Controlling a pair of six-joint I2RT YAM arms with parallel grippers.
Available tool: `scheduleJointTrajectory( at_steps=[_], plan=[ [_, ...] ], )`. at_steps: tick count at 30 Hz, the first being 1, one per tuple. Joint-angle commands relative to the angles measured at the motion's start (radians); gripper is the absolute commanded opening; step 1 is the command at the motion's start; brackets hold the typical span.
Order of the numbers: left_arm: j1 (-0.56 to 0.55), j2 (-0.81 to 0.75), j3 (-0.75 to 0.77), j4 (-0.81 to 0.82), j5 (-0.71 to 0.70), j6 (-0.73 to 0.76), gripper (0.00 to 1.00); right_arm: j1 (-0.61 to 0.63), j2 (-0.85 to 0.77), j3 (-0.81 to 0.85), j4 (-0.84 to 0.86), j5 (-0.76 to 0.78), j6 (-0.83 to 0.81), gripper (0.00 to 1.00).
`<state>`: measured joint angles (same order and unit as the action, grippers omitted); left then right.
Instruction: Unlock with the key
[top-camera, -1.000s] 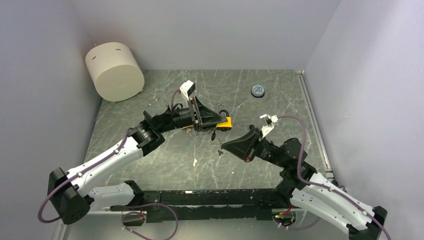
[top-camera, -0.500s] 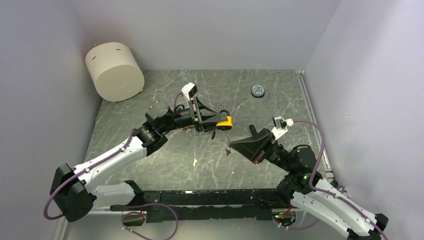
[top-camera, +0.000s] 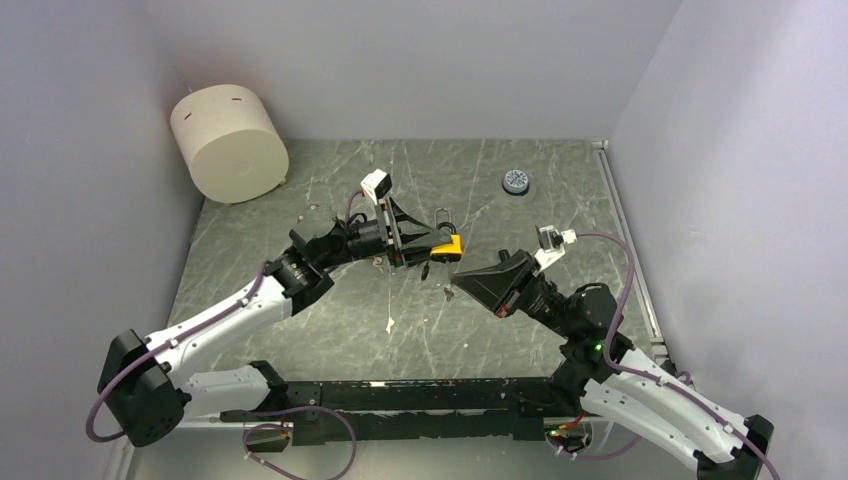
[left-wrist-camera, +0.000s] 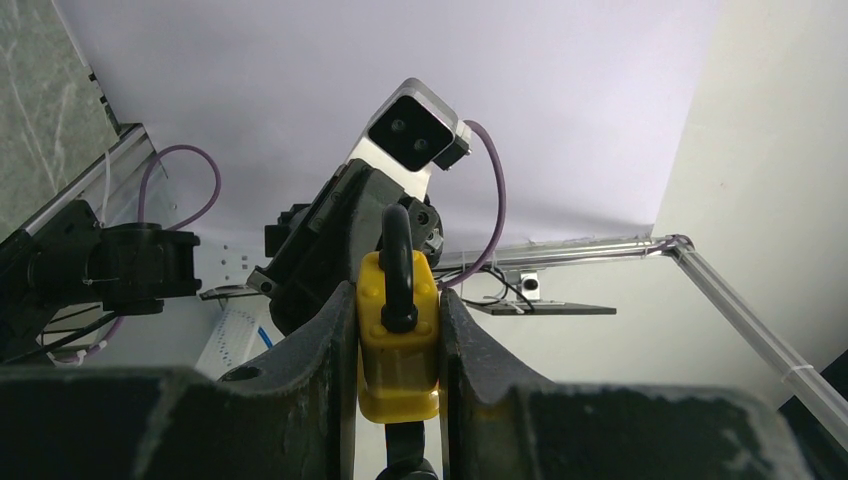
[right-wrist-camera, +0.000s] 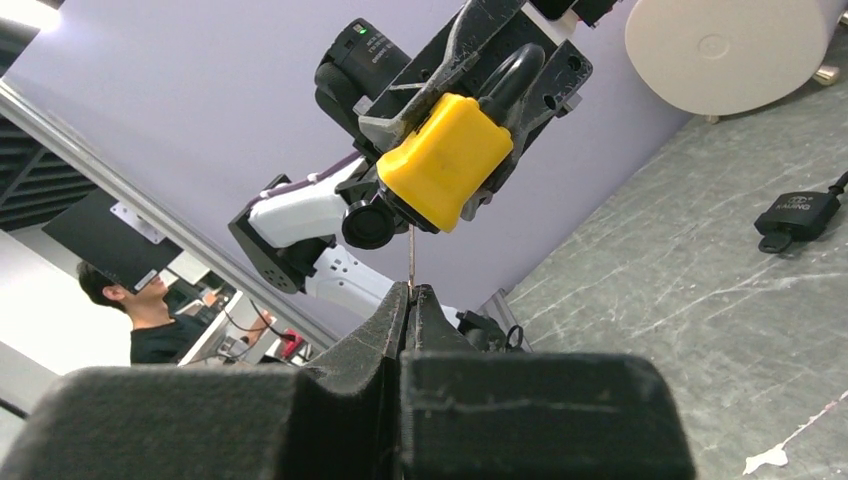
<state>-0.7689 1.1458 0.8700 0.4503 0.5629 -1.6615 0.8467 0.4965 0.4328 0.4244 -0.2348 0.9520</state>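
Observation:
My left gripper (top-camera: 440, 246) is shut on a yellow padlock (top-camera: 451, 246) with a black shackle and holds it above the table. In the left wrist view the padlock (left-wrist-camera: 398, 340) sits squeezed between both fingers (left-wrist-camera: 320, 360). My right gripper (top-camera: 455, 290) is shut on a thin metal key (right-wrist-camera: 411, 258). The blade sticks up from the fingertips (right-wrist-camera: 400, 310) to the padlock's underside (right-wrist-camera: 445, 160). I cannot tell whether the tip is inside the keyhole.
A white cylinder (top-camera: 228, 143) stands at the back left. A small blue round object (top-camera: 515, 181) lies at the back right. A black fob (right-wrist-camera: 795, 215) on a cord lies on the marbled table (top-camera: 330, 320). A white scrap (top-camera: 389, 323) lies near the front.
My right arm swung right and then back left, and its fingertips stayed just below the padlock. My left gripper shifted slightly with the padlock in it.

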Motion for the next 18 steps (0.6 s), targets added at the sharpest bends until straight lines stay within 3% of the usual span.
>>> scheduleJointTrajectory(
  at_steps=[1,18],
  plan=[
    [0.003,-0.050,0.008,0.065,-0.018,0.008,0.03,-0.002,0.005,0.029,0.059,0.041,0.021,0.00],
    [0.003,-0.059,-0.009,0.072,-0.020,0.010,0.02,-0.001,0.010,0.018,0.035,0.130,0.122,0.00]
  ],
)
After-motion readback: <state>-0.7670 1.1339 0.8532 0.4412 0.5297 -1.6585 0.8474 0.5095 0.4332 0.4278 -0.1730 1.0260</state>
